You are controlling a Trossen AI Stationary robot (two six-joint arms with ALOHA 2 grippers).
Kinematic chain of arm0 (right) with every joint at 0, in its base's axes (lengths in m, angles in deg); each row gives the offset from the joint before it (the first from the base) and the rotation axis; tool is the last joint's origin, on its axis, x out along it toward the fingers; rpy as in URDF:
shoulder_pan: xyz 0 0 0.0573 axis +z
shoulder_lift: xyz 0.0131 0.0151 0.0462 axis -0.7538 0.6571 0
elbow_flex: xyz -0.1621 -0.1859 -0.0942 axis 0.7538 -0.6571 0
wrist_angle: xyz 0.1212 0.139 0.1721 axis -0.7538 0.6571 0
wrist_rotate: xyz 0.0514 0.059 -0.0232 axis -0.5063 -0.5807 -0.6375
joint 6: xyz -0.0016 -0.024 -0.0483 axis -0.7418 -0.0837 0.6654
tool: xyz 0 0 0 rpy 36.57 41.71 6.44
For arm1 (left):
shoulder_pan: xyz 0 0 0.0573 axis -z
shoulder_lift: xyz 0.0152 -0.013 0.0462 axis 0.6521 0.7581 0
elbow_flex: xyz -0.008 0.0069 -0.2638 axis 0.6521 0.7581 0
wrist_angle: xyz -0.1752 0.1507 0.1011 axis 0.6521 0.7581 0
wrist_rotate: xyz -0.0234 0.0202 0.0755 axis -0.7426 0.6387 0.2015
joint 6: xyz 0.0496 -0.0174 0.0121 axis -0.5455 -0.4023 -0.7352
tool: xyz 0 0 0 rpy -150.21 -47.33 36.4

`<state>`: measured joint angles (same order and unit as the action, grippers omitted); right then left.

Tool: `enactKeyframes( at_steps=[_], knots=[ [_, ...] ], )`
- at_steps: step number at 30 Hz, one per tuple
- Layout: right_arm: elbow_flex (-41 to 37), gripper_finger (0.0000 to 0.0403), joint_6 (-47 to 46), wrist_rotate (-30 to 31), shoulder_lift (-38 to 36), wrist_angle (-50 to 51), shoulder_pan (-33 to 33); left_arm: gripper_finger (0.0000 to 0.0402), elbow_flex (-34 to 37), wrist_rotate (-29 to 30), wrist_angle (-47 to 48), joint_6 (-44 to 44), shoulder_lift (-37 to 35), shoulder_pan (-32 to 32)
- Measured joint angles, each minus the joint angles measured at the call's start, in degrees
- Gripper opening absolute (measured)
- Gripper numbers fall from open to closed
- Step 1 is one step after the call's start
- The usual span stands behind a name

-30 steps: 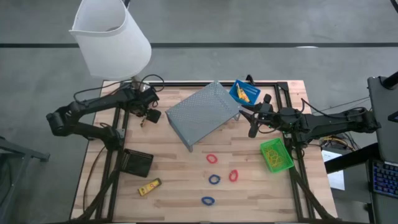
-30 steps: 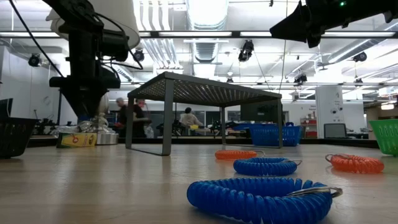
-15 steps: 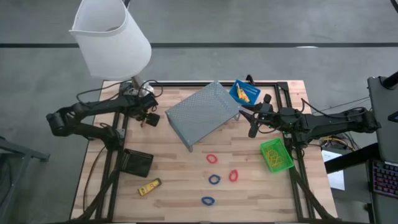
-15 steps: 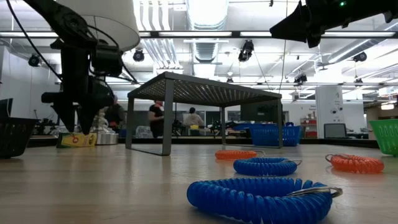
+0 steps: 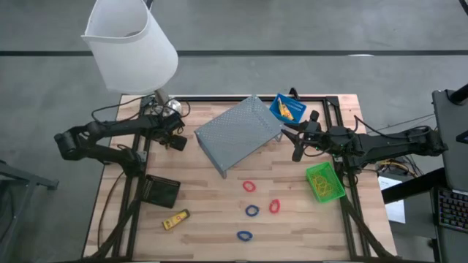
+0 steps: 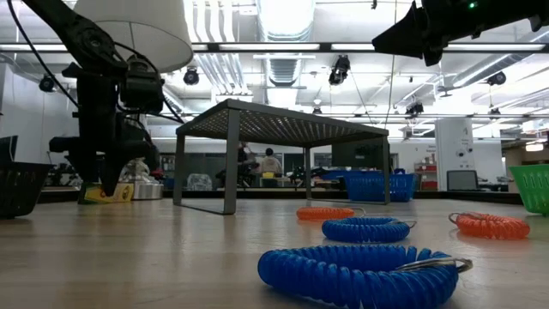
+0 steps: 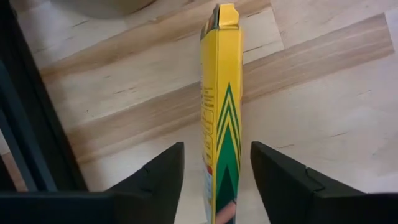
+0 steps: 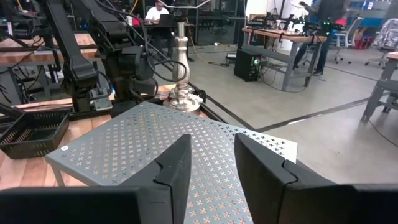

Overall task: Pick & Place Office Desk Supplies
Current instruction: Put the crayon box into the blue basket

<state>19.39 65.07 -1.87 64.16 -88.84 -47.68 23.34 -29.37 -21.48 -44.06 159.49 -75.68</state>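
I have the left gripper (image 7: 212, 180) at about ten o'clock on the counter (image 5: 212, 219), beside the lamp base (image 5: 170, 107), its fingers (image 7: 155, 177) set either side of a yellow box (image 7: 221, 112) standing on edge; whether they actually press it I cannot tell. The right gripper (image 8: 210, 163) waits released at three o'clock, over the perforated grey stand (image 5: 239, 133).

By my reckoning the sorting is barely begun. The blue bin (image 5: 287, 109) at one o'clock already holds something yellow, and the green bin (image 5: 325, 182) at four o'clock shows yellowish contents I can't make out. The black bin (image 5: 161, 191) at eight o'clock looks unfilled. A second yellow piece (image 5: 175, 219) lies loose at seven o'clock, and two red loops (image 5: 249, 186) and two blue loops (image 5: 244, 235) sit scattered toward six.

The counter is pale wood planks; beyond it, a lit workshop with desks and people.
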Motion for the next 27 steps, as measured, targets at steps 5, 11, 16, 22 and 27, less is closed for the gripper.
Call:
enactKeyframes(
  at_steps=[5,11,16,22,27],
  knots=[
    [0.0,0.0127,0.0,0.0,0.0,0.0,0.0,0.0134,0.0,-0.2,0.0,-0.3,0.0,0.0],
    [0.0,0.0130,0.0,0.0,0.0,0.0,0.0,0.0091,0.0,-0.2,0.0,-0.4,0.0,0.0],
    [0.0,0.0123,0.0,0.0,0.0,0.0,0.0,0.0057,0.0,-0.2,0.0,-0.4,0.0,0.0],
    [0.0,0.0116,-0.1,0.0,0.0,0.0,0.0,0.0032,0.0,-0.2,0.0,-0.4,0.0,0.0],
    [0.0,0.0114,-0.1,0.0,0.0,0.0,0.0,0.0036,-1.1,-1.7,2.2,-0.4,-0.1,0.0]
  ],
)
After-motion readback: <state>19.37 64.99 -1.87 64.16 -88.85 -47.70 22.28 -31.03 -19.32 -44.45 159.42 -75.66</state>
